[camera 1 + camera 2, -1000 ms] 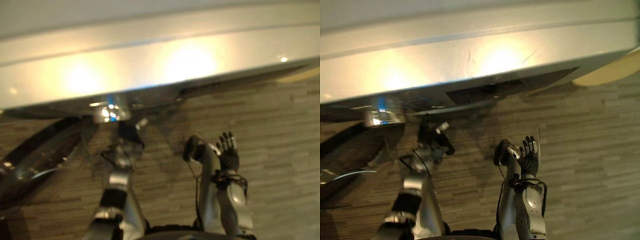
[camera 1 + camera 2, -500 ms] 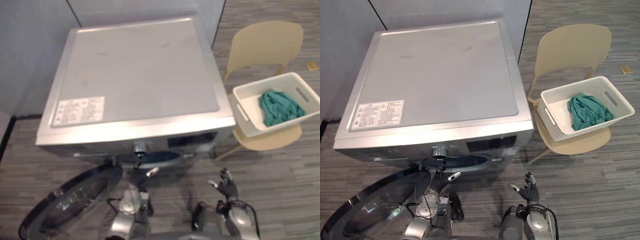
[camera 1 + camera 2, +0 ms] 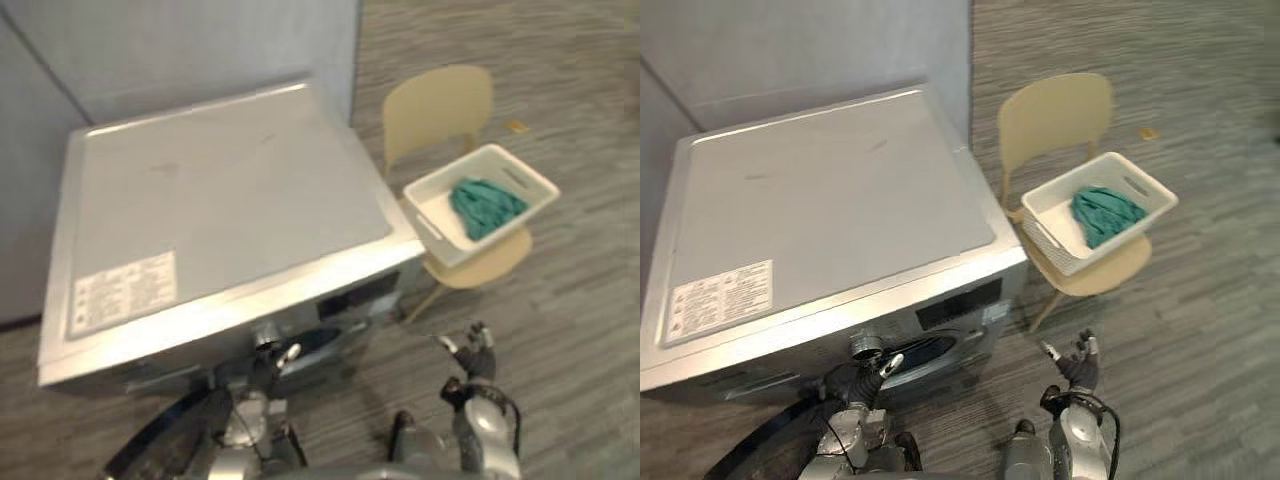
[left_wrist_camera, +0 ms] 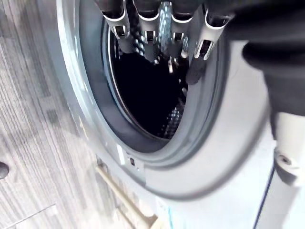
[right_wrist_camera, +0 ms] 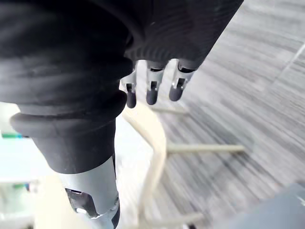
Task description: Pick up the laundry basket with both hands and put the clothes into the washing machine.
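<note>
Beige chair [image 3: 440, 108] stood on grey plank floor [image 3: 590, 300], beside grey wall panels [image 3: 200, 40]. Small tan object [image 3: 516, 126] lay on floor past the chair.

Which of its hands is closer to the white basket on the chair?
Right. The right hand is over the floor just in front of the chair holding the laundry basket; the left hand is farther off, at the open drum of the washing machine.
</note>
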Controlling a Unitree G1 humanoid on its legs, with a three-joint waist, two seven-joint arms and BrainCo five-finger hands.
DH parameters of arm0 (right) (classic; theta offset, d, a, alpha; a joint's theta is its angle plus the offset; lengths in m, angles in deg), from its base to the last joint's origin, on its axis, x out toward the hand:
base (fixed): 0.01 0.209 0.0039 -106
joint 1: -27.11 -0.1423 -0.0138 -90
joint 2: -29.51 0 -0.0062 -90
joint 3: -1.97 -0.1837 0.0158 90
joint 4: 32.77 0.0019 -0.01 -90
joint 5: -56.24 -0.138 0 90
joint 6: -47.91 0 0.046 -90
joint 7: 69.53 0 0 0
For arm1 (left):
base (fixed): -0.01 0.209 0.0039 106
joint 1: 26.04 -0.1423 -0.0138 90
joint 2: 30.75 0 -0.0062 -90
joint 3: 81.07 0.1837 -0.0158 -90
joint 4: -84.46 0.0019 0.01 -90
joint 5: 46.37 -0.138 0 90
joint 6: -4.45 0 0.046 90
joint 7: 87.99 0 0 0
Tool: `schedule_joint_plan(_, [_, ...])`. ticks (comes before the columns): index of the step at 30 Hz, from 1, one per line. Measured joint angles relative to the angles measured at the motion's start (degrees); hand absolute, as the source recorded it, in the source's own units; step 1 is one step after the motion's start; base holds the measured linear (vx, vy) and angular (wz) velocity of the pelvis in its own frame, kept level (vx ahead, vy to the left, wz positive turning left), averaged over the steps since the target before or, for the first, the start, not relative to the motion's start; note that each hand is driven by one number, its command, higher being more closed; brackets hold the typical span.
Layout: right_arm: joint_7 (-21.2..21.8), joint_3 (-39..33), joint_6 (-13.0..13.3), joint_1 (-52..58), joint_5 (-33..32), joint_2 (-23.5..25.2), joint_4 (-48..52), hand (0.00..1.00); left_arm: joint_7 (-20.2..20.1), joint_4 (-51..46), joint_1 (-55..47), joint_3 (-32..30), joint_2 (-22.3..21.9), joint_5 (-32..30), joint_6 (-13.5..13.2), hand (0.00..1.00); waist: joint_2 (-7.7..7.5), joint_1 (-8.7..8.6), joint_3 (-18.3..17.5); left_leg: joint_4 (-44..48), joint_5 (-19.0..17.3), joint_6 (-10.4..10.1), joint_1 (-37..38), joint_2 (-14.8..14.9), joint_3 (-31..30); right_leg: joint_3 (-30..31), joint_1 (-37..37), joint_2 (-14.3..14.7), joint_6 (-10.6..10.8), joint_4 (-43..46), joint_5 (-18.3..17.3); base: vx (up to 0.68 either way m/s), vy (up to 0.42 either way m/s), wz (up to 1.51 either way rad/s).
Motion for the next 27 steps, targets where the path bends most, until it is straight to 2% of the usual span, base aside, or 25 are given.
schedule_joint_plan(1, [-1.1, -0.4, 0.0, 0.1, 0.3, -0.2, 2.2, 0.00, -0.2, -0.1, 0.0, 0.2, 0.6, 0.0, 0.0, 0.00, -0.80, -0.24, -0.4, 0.3, 0.0, 0.0, 0.5, 0.2, 1.7, -2.1, -1.0, -1.6, 0.2, 4.8, -2.5, -0.22, -0.007, -1.12])
schedule_joint_plan(2, [-2.0, -1.6, 0.0, 0.1, 0.5, -0.2, 5.2, 0.00, -0.2, -0.1, -0.1, 0.2, 0.7, 0.0, 0.3, 0.00, -0.28, -0.28, -0.4, 0.3, 0.0, 0.0, 1.4, 0.4, 4.1, -4.9, -0.9, -4.6, 0.6, 9.7, -4.6, -0.14, -0.020, -0.92])
schedule_joint_plan(3, [-3.6, -2.2, 0.1, -0.2, 1.8, -0.2, 8.3, 0.00, -0.1, -0.2, -0.6, 0.2, 0.7, 0.0, 0.3, 0.00, -0.79, -0.13, -1.1, 0.6, 0.2, -0.2, 1.7, 1.1, 6.1, -7.1, -0.7, -7.6, 0.2, 12.2, -4.9, -0.11, -0.048, -0.83])
schedule_joint_plan(5, [-4.9, -2.4, 0.2, -1.2, 3.0, -0.2, 13.0, 0.00, -0.2, -1.7, -0.6, 0.2, 0.7, 0.0, 0.1, 0.00, -0.52, 0.01, -1.1, 1.8, 0.5, -1.5, 1.0, 3.2, 8.2, -9.3, -0.8, -10.4, -0.1, 13.3, -4.9, -0.08, -0.186, -0.81])
schedule_joint_plan(7, [-6.1, -2.4, 0.2, -1.9, 5.4, -0.1, 16.9, 0.00, -0.2, -4.2, -0.4, 0.1, 0.7, -0.2, -0.4, 0.00, -1.42, 0.13, -1.6, 3.8, 0.8, -3.8, 0.3, 5.7, 10.2, -11.8, -0.8, -12.1, -0.8, 12.5, -4.1, -0.05, -0.348, -0.88])
schedule_joint_plan(8, [-6.5, -2.6, 0.2, -2.3, 6.8, -0.5, 19.2, 0.00, -0.2, -4.4, 0.3, -0.1, 0.3, -0.2, -0.6, 0.00, -1.36, 0.09, -2.2, 5.2, 1.2, -6.0, 0.3, 7.7, 11.4, -14.2, -1.1, -10.6, 3.6, 11.4, -6.7, 0.01, -0.383, -0.88])
schedule_joint_plan(9, [-6.8, -2.8, 0.2, -2.8, 7.2, -1.0, 20.0, 0.00, -0.2, -4.3, 0.5, -0.6, -0.1, -0.3, -0.6, 0.00, -0.70, 0.12, -2.8, 5.3, 1.5, -6.6, 0.4, 9.3, 12.2, -15.1, -1.5, -9.2, 5.7, 10.7, -7.2, 0.08, -0.461, -1.15])
schedule_joint_plan(10, [-7.7, -2.6, 0.6, -3.7, 7.5, -1.6, 21.5, 0.00, -0.2, -4.3, 1.1, -1.0, -1.8, -0.5, -0.6, 0.00, 0.75, 0.02, -3.8, 4.7, 3.1, -8.2, 1.2, 12.3, 14.2, -15.9, -2.2, -6.4, 10.0, 10.1, -7.6, 0.13, -0.298, -1.03])
schedule_joint_plan(11, [-8.1, -2.8, 1.1, -4.0, 8.1, -2.0, 22.3, 0.00, -0.2, -4.2, 1.7, -1.0, -2.6, -0.7, -0.6, 0.00, 1.73, -0.36, -4.1, 4.0, 4.7, -9.5, 2.6, 14.5, 15.1, -16.0, -2.6, -4.2, 9.9, 11.3, -8.2, 0.21, -0.389, -1.20])
schedule_joint_plan(12, [-8.4, -2.6, 1.2, -4.1, 8.8, -2.9, 22.9, 0.00, -0.2, -4.3, 1.8, -1.5, -3.5, -0.7, -0.6, 0.00, 2.52, -0.12, -4.4, 3.6, 6.1, -9.8, 4.5, 16.6, 15.2, -16.1, -3.0, -2.0, 8.5, 12.6, -9.0, 0.24, -0.397, -1.27])
schedule_joint_plan(13, [-8.4, -1.7, 1.2, -4.6, 9.0, -3.5, 23.3, 0.00, -0.4, -4.3, 1.8, -2.4, -4.7, -0.7, -0.6, 0.00, 2.73, -0.02, -4.7, 5.8, 9.0, -8.0, 6.3, 19.3, 14.7, -15.7, -2.6, 0.4, 6.2, 13.7, -10.5, 0.30, -0.486, -1.46])
schedule_joint_plan(14, [-8.4, -0.6, 1.3, -5.3, 9.0, -3.6, 24.0, 0.00, -1.0, -4.3, 1.6, -2.9, -4.9, -0.6, -0.6, 0.00, 2.35, 0.00, -4.7, 11.4, 13.4, -1.5, 6.5, 22.5, 14.0, -14.6, -1.3, 2.7, 4.8, 13.0, -11.3, 0.32, -0.501, -1.28])
schedule_joint_plan(15, [-8.4, 0.2, 1.3, -5.7, 9.3, -3.6, 24.4, 0.00, -1.3, -4.3, 1.5, -3.1, -4.7, -0.5, -0.7, 0.00, 1.77, 0.08, -4.4, 15.5, 16.1, 4.0, 5.4, 24.4, 13.2, -13.5, 0.2, 3.8, 4.4, 11.5, -11.5, 0.33, -0.465, -1.12])
schedule_joint_plan(16, [-8.3, 1.0, 1.6, -5.7, 9.9, -4.2, 25.8, 0.00, -1.8, -4.3, 1.5, -3.0, -5.0, -0.3, -0.7, 0.00, 1.60, 0.46, -3.9, 26.6, 14.9, 12.1, 1.2, 26.0, 8.0, -11.5, 3.4, 5.4, 4.0, 7.8, -11.6, 0.27, -0.333, -0.86])
schedule_joint_plan(17, [-8.4, 1.1, 1.7, -5.8, 10.8, -5.3, 26.1, 0.00, -2.6, -4.3, 1.2, -2.9, -5.4, -0.3, -0.7, 0.00, 1.60, 1.03, -3.9, 33.6, 10.2, 10.8, -2.6, 23.3, 2.3, -10.1, 5.3, 6.0, 3.8, 5.8, -11.5, 0.21, -0.188, -0.82])
schedule_joint_plan(19, [-7.6, 1.9, 1.7, -6.4, 11.8, -6.6, 26.3, 0.00, -3.9, -4.4, -0.3, -2.9, -5.6, -0.3, -1.7, 0.00, 2.04, 2.03, -3.9, 39.3, 3.3, 7.1, -7.6, 14.6, -6.1, -7.9, 9.1, 6.7, 3.6, 2.4, -11.4, 0.25, -0.112, -0.71])
schedule_joint_plan(21, [-6.9, 4.1, 1.7, -7.5, 11.8, -7.1, 26.1, 0.00, -4.1, -4.7, -2.1, -3.0, -5.6, -0.3, -2.1, 0.00, 3.30, 3.97, -3.5, 37.3, -1.5, 5.2, -12.3, 6.8, -6.4, -5.3, 13.3, 8.4, 3.6, -1.1, -11.4, 0.33, -0.050, -0.70])
schedule_joint_plan(22, [-6.8, 4.6, 1.7, -7.6, 11.8, -7.1, 26.1, 0.00, -4.2, -4.7, -2.4, -3.0, -5.5, -0.3, -2.0, 0.00, 3.30, 4.44, -3.5, 35.3, -2.0, 4.8, -13.7, 4.9, -5.8, -5.0, 14.0, 8.5, 3.6, -1.9, -11.4, 0.31, 0.024, -0.41])
schedule_joint_plan(23, [-6.2, 5.3, 1.7, -8.0, 11.8, -7.0, 25.8, 0.00, -4.2, -4.7, -2.4, -3.0, -5.6, -0.3, -1.9, 0.00, 3.11, 5.06, -3.3, 30.0, -2.2, 4.4, -16.1, 1.2, -4.7, -4.6, 15.1, 8.5, 3.7, -3.3, -11.4, 0.41, 0.090, -0.29])
schedule_joint_plan(24, [-5.6, 6.6, 1.4, -8.7, 11.6, -7.0, 24.9, 0.00, -4.1, -5.0, -2.3, -3.0, -5.6, -0.4, -1.8, 0.00, 3.05, 5.87, -3.3, 19.9, -1.6, 3.7, -17.6, -2.9, -2.9, -4.5, 16.6, 8.3, 4.4, -5.0, -11.8, 0.41, 0.115, -0.28])
schedule_joint_plan(25, [-5.4, 7.0, 1.2, -8.8, 11.6, -7.1, 24.7, 0.00, -4.1, -5.1, -2.2, -3.0, -5.6, -0.5, -1.8, 0.00, 3.24, 6.39, -3.3, 15.1, -0.5, 2.6, -17.5, -4.1, -2.5, -4.4, 17.3, 8.4, 5.1, -5.4, -12.2, 0.44, 0.160, -0.20])
schedule_joint_plan(26, [-5.4, 7.6, 1.0, -8.9, 11.6, -7.1, 24.4, 0.00, -4.0, -5.4, -2.1, -3.2, -5.4, -0.6, -1.7, 0.00, 2.99, 6.65, -3.1, 13.1, 1.0, 7.2, -17.0, -5.1, -2.3, -4.1, 18.2, 8.3, 6.1, -5.8, -12.8, 0.39, 0.131, 0.06])
schedule_joint_plan(27, [-5.2, 9.2, 0.1, -9.8, 11.5, -5.9, 23.1, 0.00, -3.7, -5.4, -1.9, -3.3, -4.9, -0.7, -1.5, 0.00, 1.12, 6.27, -3.2, 12.2, 0.4, 8.6, -15.4, -7.2, -1.1, -4.3, 19.4, 7.0, 6.7, -6.5, -13.1, 0.40, 0.129, 0.21])
